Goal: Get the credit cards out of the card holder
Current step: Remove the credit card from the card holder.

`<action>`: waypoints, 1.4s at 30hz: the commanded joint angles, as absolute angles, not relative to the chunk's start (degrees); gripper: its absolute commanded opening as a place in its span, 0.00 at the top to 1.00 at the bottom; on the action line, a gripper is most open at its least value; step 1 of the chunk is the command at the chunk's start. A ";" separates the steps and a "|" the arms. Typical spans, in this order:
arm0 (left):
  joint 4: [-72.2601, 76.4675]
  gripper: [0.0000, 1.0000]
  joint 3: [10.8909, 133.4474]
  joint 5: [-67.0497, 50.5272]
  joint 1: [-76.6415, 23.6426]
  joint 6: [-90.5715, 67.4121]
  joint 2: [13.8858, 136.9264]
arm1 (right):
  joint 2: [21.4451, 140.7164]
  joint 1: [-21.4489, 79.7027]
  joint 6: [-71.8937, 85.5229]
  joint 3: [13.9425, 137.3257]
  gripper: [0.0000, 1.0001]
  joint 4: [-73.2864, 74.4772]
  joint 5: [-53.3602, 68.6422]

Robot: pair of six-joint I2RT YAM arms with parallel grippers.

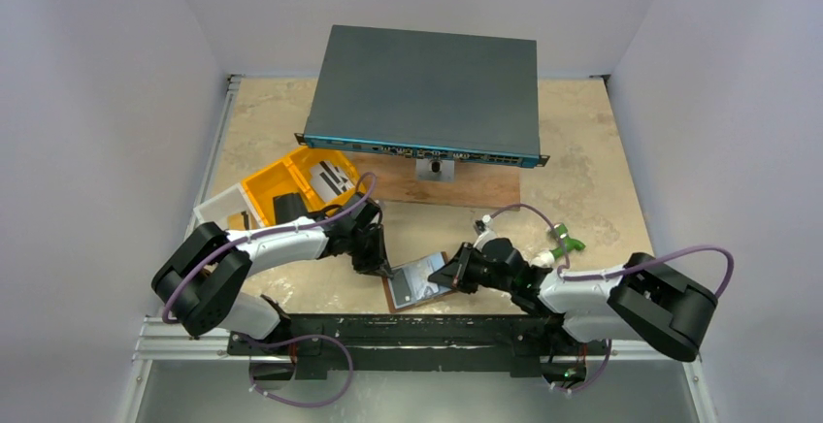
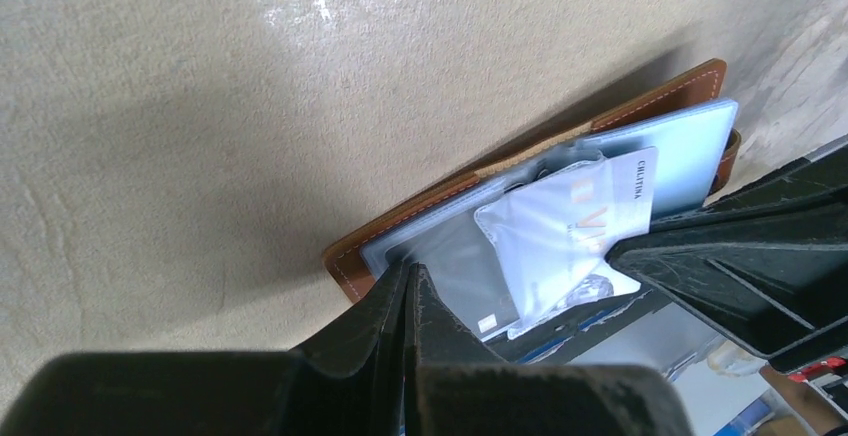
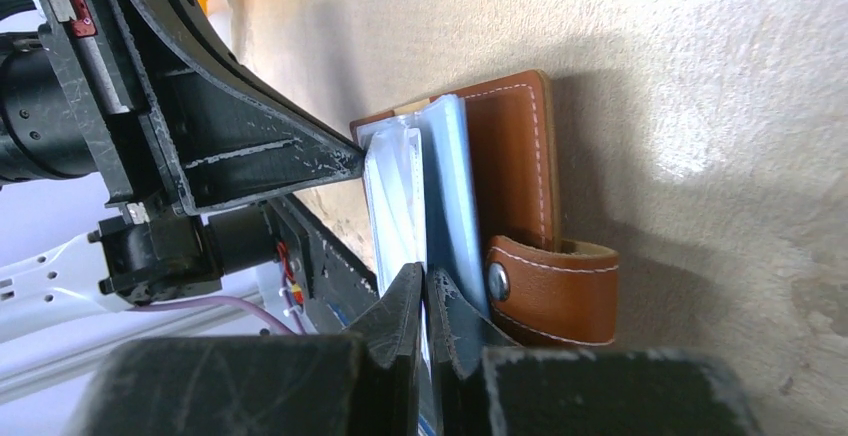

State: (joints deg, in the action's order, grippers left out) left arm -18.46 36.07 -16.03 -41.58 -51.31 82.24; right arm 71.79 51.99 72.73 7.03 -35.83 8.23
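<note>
The card holder (image 1: 419, 282) lies open at the near edge of the table (image 1: 592, 190), just beyond the arms' black base rail (image 1: 408, 326), with bare tabletop behind it up to the wooden board (image 1: 466, 188). The left gripper (image 1: 378, 268), fingers pressed together, meets the left edge of the clear pockets (image 2: 690, 151). The right gripper (image 3: 425, 281) is closed, pinching the pale edge of a white card (image 2: 590, 216) protruding from its sleeve. The yellow tray (image 1: 267, 185) stands well apart at far left.
</note>
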 commanded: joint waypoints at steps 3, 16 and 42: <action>-25.66 1.00 34.51 -6.16 -40.73 -47.30 84.78 | 67.31 51.22 69.35 6.38 1.00 -27.20 3.61; -25.15 1.00 34.54 -7.06 -40.72 -46.65 83.55 | 60.22 50.90 68.39 7.52 1.00 -18.50 1.12; -29.74 0.56 41.40 -11.55 -40.25 -44.59 66.16 | 51.09 50.63 66.94 17.78 1.00 -9.86 1.76</action>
